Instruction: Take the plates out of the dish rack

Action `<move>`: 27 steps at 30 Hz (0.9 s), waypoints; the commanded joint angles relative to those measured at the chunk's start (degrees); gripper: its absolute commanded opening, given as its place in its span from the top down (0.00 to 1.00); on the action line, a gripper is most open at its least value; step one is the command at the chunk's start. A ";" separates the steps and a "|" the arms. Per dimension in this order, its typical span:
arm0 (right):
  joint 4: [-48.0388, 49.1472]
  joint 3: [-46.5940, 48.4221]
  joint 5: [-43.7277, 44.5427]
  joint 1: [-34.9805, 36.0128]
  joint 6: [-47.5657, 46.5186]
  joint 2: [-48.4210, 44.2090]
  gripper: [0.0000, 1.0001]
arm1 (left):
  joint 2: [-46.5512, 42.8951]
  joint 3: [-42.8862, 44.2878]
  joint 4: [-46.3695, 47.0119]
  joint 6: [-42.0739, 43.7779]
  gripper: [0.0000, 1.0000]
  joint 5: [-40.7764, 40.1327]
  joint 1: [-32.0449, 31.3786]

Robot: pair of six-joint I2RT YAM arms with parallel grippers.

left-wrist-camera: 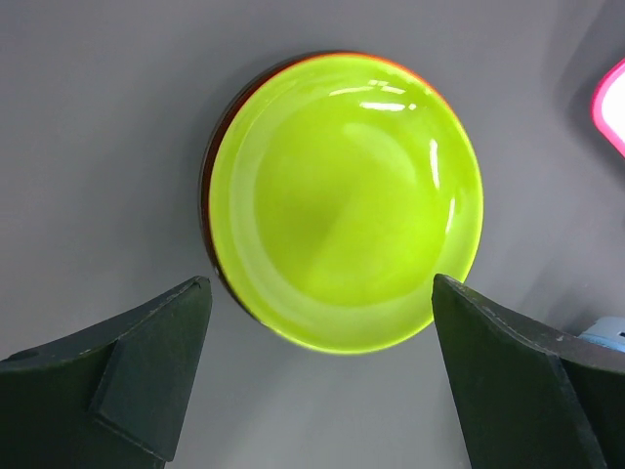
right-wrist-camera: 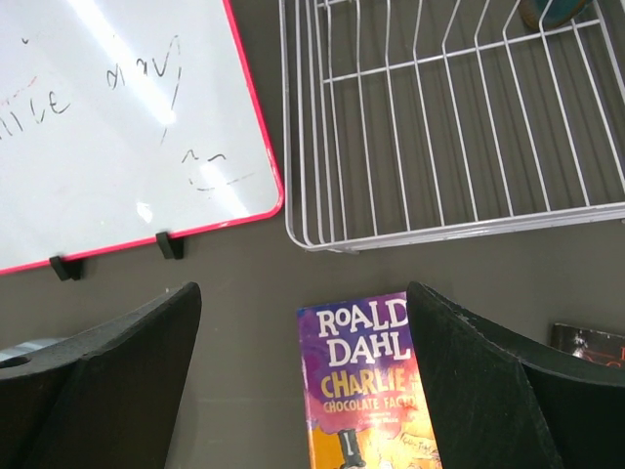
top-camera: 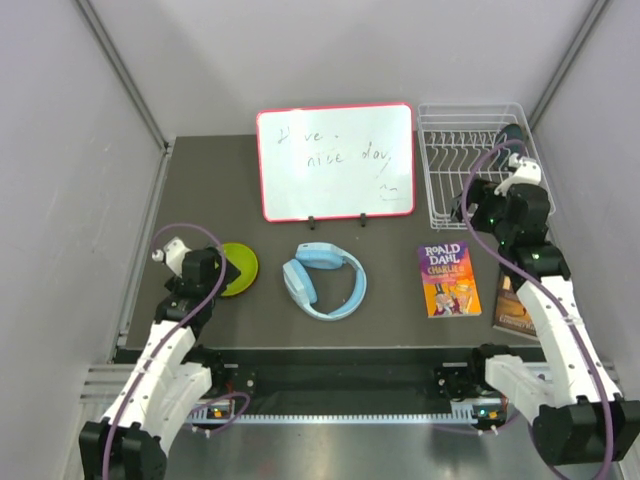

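Note:
The yellow-green plate lies flat on the table at the left. It sits on top of other plates, whose dark red rim shows at its left edge. My left gripper hovers open just short of its near edge, holding nothing. The white wire dish rack stands at the back right. A dark green plate leans in its far right corner. My right gripper is open and empty above the table, between the rack's front rim and a book.
A red-framed whiteboard stands left of the rack. Blue headphones lie at mid-table. A Roald Dahl book lies in front of the rack, below my right gripper. A second book lies at the right edge.

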 commanded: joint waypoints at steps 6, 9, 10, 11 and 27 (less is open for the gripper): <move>3.33 6.14 0.94 -8.15 -3.06 4.61 0.14 | -6.40 2.30 6.57 4.38 0.01 9.67 0.10; 4.99 10.53 3.94 -10.61 -3.94 10.49 0.16 | -4.14 2.56 17.73 7.64 0.01 19.62 0.10; 5.43 13.16 3.34 -12.71 -3.94 14.16 0.16 | -2.82 3.43 22.20 7.99 0.01 28.62 0.10; 5.87 14.66 2.47 -13.86 -3.77 16.20 0.19 | -1.33 3.96 24.68 7.65 0.01 32.36 0.10; 1.14 54.21 0.87 -20.38 -7.72 60.13 0.34 | 20.74 5.11 44.21 8.08 0.01 47.34 -3.50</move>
